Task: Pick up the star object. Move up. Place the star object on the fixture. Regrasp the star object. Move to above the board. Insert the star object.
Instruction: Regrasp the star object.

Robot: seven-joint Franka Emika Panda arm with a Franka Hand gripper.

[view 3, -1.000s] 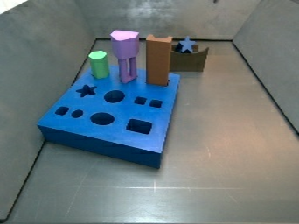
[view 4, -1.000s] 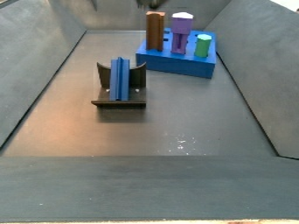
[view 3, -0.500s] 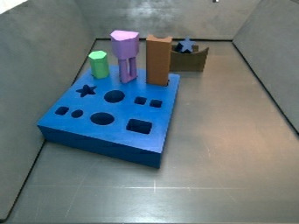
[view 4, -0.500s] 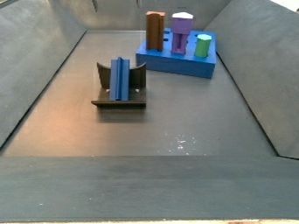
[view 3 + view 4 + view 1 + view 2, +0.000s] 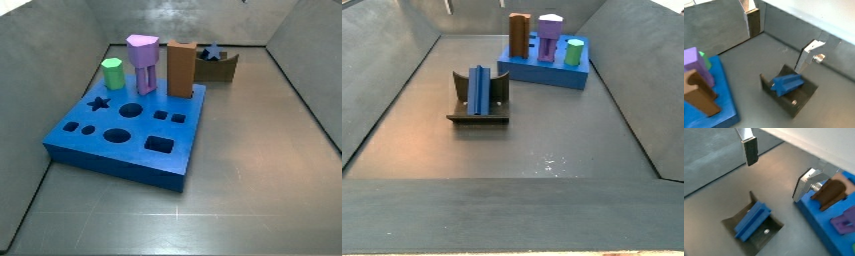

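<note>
Gripper: the gripper (image 5: 784,31) hangs high above the floor, over the fixture; its two silver fingers (image 5: 749,148) stand wide apart with nothing between them, as both wrist views show. In the side views only a sliver of a fingertip shows at the upper edge.
Star object: the dark-blue star object (image 5: 478,88) lies on its side in the notch of the fixture, clear of the fingers; also seen at (image 5: 787,84) and (image 5: 753,220). In a side view only its star-shaped end shows (image 5: 213,50).
Fixture: the dark fixture (image 5: 477,117) stands on the grey floor, near the board but apart from it.
Board: the blue board (image 5: 94,145) lies flat on the floor, with star, round and square holes open in its top.
Pegs: a green peg (image 5: 112,73), a purple peg (image 5: 143,60) and an orange-brown rectangular peg (image 5: 181,68) stand upright in the board along the edge nearest the fixture.
</note>
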